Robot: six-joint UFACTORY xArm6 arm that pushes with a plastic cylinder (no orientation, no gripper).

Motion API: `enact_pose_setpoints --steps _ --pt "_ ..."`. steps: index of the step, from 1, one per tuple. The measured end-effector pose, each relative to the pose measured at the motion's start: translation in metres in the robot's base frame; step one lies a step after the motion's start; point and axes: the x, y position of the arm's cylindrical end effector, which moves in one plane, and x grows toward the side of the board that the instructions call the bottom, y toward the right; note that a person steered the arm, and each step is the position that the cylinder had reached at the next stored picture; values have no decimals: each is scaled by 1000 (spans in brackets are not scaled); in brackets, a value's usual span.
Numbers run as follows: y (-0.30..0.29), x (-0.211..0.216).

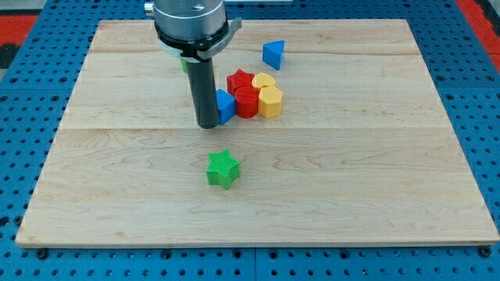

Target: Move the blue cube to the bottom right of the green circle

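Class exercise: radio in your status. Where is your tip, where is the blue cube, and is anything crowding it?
My tip against blue cube, on its left. Red and yellow blocks crowd its right. Green circle mostly hidden behind the arm.

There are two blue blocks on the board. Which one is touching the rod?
The blue cube, pressed against my tip beside the red blocks. The blue triangle sits alone toward the view's top.

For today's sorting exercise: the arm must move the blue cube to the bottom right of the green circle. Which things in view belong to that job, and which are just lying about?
Belong to the job:
blue cube, touching my tip on its right
green block, mostly hidden behind the arm, shape unclear

Lying about:
blue triangle
red star
red block
yellow heart
yellow block
green star
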Motion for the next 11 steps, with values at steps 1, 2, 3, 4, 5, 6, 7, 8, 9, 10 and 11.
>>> enact_pose_setpoints --steps 1,2,3,4,5,6,7,8,9,10,11 --pt "31 15" --pt "53 13" --pt "4 -11" --pt "-42 -27" --pt "-29 -13" --pt "18 -1" --pt "37 -38" --pt "-14 -48" --pt "-44 -80" --pt "-43 -117" --pt "-18 -156"
